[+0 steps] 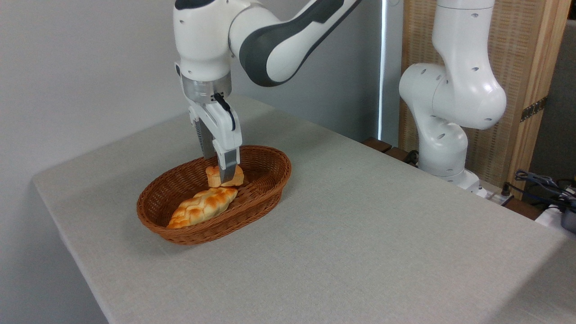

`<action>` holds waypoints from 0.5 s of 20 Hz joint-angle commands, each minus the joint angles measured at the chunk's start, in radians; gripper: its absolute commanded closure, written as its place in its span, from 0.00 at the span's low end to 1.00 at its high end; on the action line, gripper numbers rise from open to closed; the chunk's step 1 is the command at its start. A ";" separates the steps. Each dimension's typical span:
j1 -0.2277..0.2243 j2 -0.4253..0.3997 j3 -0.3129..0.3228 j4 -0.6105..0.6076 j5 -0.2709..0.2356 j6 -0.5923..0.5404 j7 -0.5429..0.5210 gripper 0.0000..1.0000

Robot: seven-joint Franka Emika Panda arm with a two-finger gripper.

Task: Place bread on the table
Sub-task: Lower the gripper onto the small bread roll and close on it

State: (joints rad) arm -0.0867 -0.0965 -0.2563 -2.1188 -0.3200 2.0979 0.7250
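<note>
The bread (213, 176), a small golden-orange bun, is inside the brown wicker basket (275, 158) toward its far side. My gripper (220, 172) reaches straight down into the basket, its fingers open on either side of the bun. The near finger (227, 167) covers the bun's middle, and the far fingertip is in view behind the bun. The bun's flat underside shows just above the basket floor. The table (360, 216), covered in light grey-beige cloth, spreads around the basket.
A longer braided loaf (202, 206) lies in the near half of the basket, just in front of the bun. My white arm base (443, 148) stands at the table's far right edge, with cables (540, 182) beside it.
</note>
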 commanded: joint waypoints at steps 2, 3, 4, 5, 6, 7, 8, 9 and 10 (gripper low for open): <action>-0.001 -0.003 -0.017 -0.050 -0.008 0.039 0.017 0.00; -0.001 -0.003 -0.018 -0.053 -0.007 0.039 0.020 0.07; -0.001 -0.003 -0.018 -0.055 -0.007 0.039 0.024 0.19; -0.001 -0.003 -0.018 -0.055 -0.007 0.039 0.039 0.51; -0.001 -0.003 -0.018 -0.055 -0.007 0.039 0.059 0.73; -0.001 -0.003 -0.018 -0.055 -0.007 0.039 0.066 0.78; -0.001 -0.003 -0.018 -0.055 -0.007 0.037 0.068 0.80; -0.001 -0.003 -0.018 -0.055 -0.007 0.037 0.068 0.80; -0.001 -0.003 -0.018 -0.055 -0.007 0.037 0.068 0.80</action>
State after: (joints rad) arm -0.0867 -0.0898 -0.2752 -2.1612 -0.3200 2.1125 0.7661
